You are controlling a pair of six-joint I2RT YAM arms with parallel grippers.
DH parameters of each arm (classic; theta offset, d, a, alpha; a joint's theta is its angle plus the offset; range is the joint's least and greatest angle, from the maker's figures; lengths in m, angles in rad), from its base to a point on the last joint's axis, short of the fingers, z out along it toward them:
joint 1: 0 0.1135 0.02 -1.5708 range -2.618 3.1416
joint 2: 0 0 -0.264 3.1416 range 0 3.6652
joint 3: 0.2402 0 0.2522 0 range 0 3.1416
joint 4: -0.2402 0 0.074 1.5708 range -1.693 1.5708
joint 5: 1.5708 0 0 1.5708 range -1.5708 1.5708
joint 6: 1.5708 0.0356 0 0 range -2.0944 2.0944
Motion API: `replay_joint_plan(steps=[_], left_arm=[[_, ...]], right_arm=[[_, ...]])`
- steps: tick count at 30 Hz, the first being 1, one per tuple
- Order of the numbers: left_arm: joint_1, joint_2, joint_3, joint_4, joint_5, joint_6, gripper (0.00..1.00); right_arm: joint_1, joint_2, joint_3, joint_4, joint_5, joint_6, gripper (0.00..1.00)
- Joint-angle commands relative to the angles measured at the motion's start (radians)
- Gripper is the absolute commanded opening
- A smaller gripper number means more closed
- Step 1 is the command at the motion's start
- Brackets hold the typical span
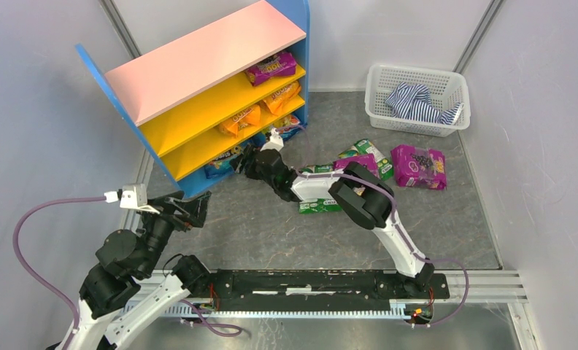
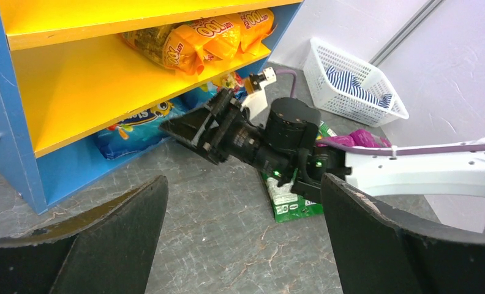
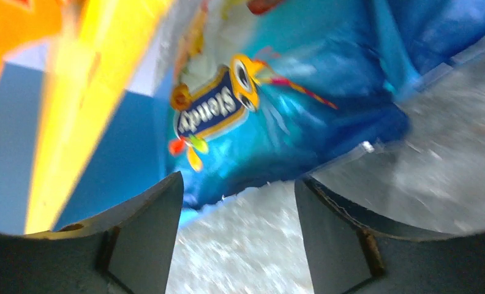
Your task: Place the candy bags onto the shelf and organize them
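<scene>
The shelf (image 1: pixel 198 62) stands at the back left and holds candy bags: a purple one (image 1: pixel 271 69) on top, orange ones (image 1: pixel 241 119) in the middle, and two blue ones (image 1: pixel 224 162) at the bottom. My right gripper (image 1: pixel 246 162) reaches to the bottom level. In the right wrist view it (image 3: pixel 237 190) is open and empty, with a blue bag (image 3: pixel 277 104) just beyond its tips. My left gripper (image 1: pixel 195 208) hovers open over the floor by the shelf's front corner, holding nothing (image 2: pixel 245 184). Green bags (image 1: pixel 319 206) and purple bags (image 1: pixel 417 166) lie on the floor.
A white mesh basket (image 1: pixel 417 98) with a striped cloth (image 1: pixel 414 102) stands at the back right. The right arm (image 1: pixel 359 193) stretches across the loose bags on the floor. Grey walls close in both sides.
</scene>
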Motion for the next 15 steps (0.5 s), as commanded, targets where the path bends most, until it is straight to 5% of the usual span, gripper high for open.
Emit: replay_joint_plan(steps=[1, 11, 15], left_arm=[[0.001, 0.023, -0.002, 0.020, -0.010, 0.000, 1.00], [0.000, 0.009, -0.012, 0.042, 0.041, 0.017, 1.00], [0.001, 0.039, -0.013, 0.046, 0.064, 0.025, 1.00]], right_arm=[[-0.003, -0.193, -0.154, -0.004, -0.051, -0.148, 0.77], [0.012, -0.672, -0.561, -0.230, -0.165, -0.488, 0.88], [0.012, -0.844, -0.571, -0.540, -0.037, -0.669, 0.90]])
